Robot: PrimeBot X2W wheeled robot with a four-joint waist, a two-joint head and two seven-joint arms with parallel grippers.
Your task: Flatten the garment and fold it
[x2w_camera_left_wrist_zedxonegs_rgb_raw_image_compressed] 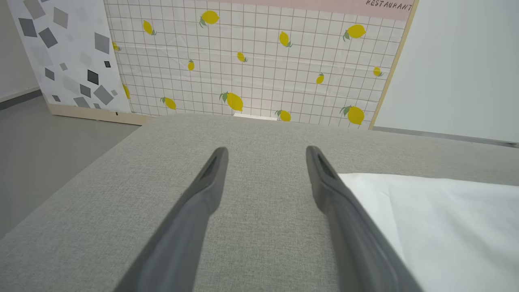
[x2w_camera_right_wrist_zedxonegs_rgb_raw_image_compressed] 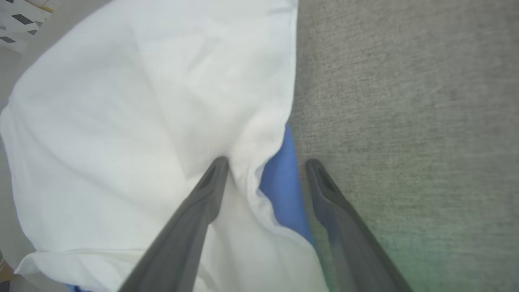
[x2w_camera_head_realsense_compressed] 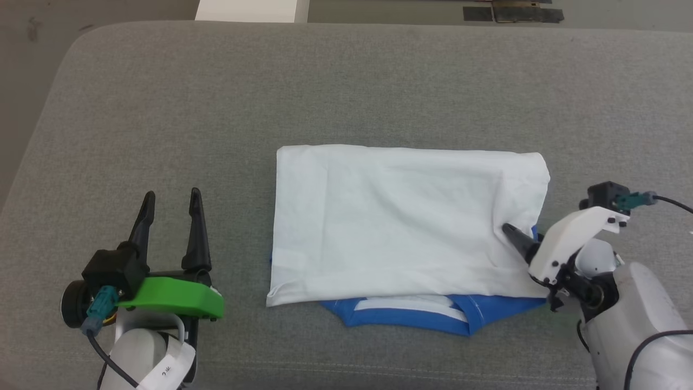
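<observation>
Right wrist view puts your right gripper (x2w_camera_right_wrist_zedxonegs_rgb_raw_image_compressed: 265,162), fingers spread, astride the edge of the garment (x2w_camera_right_wrist_zedxonegs_rgb_raw_image_compressed: 142,121) folded on the grey cushion (x2w_camera_right_wrist_zedxonegs_rgb_raw_image_compressed: 405,101) — close now and you may catch only the top white layer and drag the fold askew; your left gripper (x2w_camera_head_realsense_compressed: 172,197) hangs spread, well apart.

Right gripper (x2w_camera_right_wrist_zedxonegs_rgb_raw_image_compressed: 266,161): your two dark fingers (x2w_camera_right_wrist_zedxonegs_rgb_raw_image_compressed: 190,219) stand wide apart.
Garment (x2w_camera_right_wrist_zedxonegs_rgb_raw_image_compressed: 121,121): white and a bit wrinkled; its edge runs between your fingers.
Blue strip (x2w_camera_right_wrist_zedxonegs_rgb_raw_image_compressed: 284,190): peeks out from under the white edge.
Grey cushion (x2w_camera_right_wrist_zedxonegs_rgb_raw_image_compressed: 405,101): one of your fingers is over it, just beside the blue strip.
</observation>
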